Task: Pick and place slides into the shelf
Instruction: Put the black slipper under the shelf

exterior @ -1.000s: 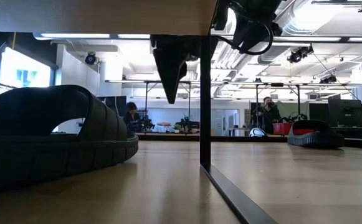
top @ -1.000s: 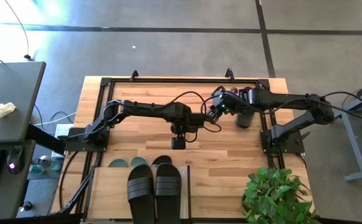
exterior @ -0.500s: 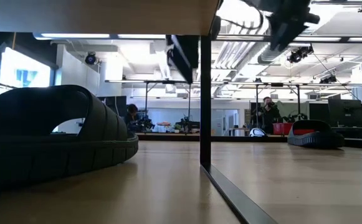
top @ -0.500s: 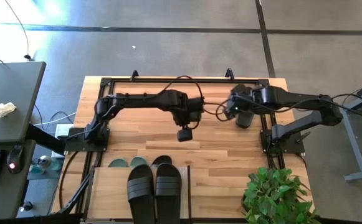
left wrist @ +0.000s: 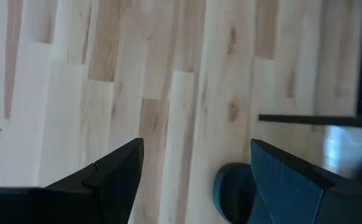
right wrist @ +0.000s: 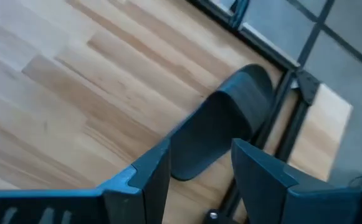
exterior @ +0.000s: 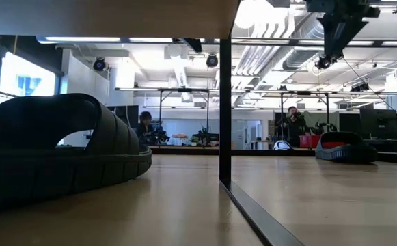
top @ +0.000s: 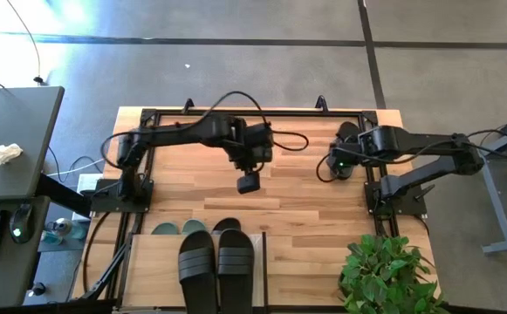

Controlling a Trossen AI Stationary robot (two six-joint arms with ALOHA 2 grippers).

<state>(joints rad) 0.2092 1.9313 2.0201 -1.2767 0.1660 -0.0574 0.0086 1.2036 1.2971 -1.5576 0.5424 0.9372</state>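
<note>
High view, looking straight down: a large wooden tabletop (top: pixel 314 218) with a dark metal frame around its far half fills the middle of the picture, standing on a grey floor. At the near edge sits the shelf (top: pixel 157 270), a low unit with a light board top. Two black slides (top: pixel 216 270) lie side by side on that top board, toes pointing to the far side. On the level beneath, the tips of the sage-green pair (top: pixel 179 228) and of one more black slide (top: pixel 227 225) poke out past the board's edge. In the low view, one dark slide (exterior: pixel 55 154) on that lower level fills the left side.

Both dark arms reach in from the table's sides. The left gripper (top: pixel 248 183) hangs over the bare middle of the table, well apart from the shelf; its wrist view shows its fingers (left wrist: pixel 106 177) spread apart with nothing between them.

The right gripper (top: pixel 334 166) is over the far right part of the table, directly above a single black slide (top: pixel 344 150) lying near the frame. Its fingers (right wrist: pixel 140 174) stand parted and hold nothing; the slide (right wrist: pixel 221 130) shows between them, flat on the wood below.

A leafy green plant (top: pixel 388 275) stands at the near right corner.
</note>
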